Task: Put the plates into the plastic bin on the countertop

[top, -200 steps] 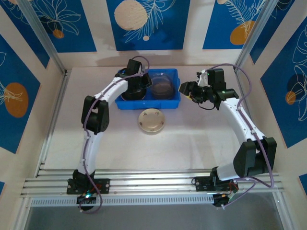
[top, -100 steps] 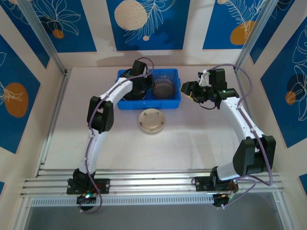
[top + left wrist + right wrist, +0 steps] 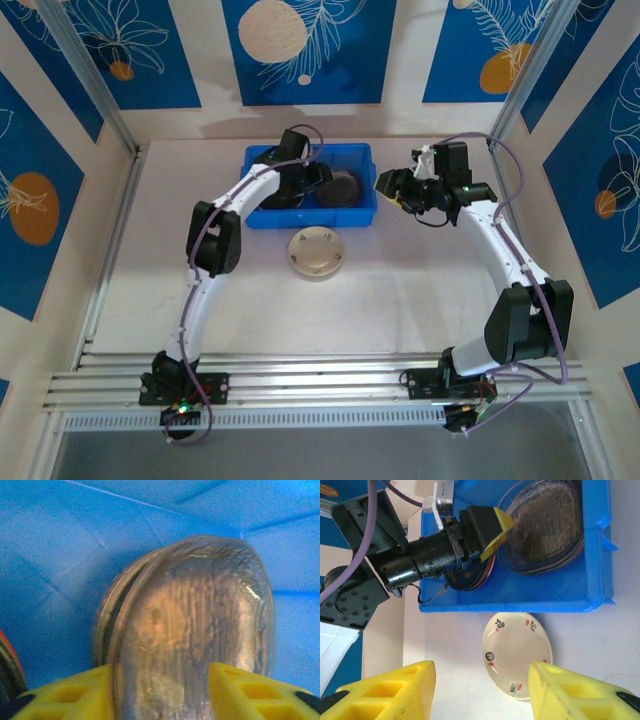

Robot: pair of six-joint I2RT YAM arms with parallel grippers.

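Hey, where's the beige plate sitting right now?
In the top view, the beige plate lies on the countertop mid-table, just outside the blue bin's near wall.

The left arm [image 3: 192, 305] and right arm [image 3: 505, 250] are built of white tubular links between blocky black joint housings, each on a black base [image 3: 165, 385]. A purple cable [image 3: 371, 500] runs along each arm. The jaws carry bright yellow pads [image 3: 385, 692] with square recesses and black tips. The left wrist housing [image 3: 352, 597] is black and dotted with small screws.
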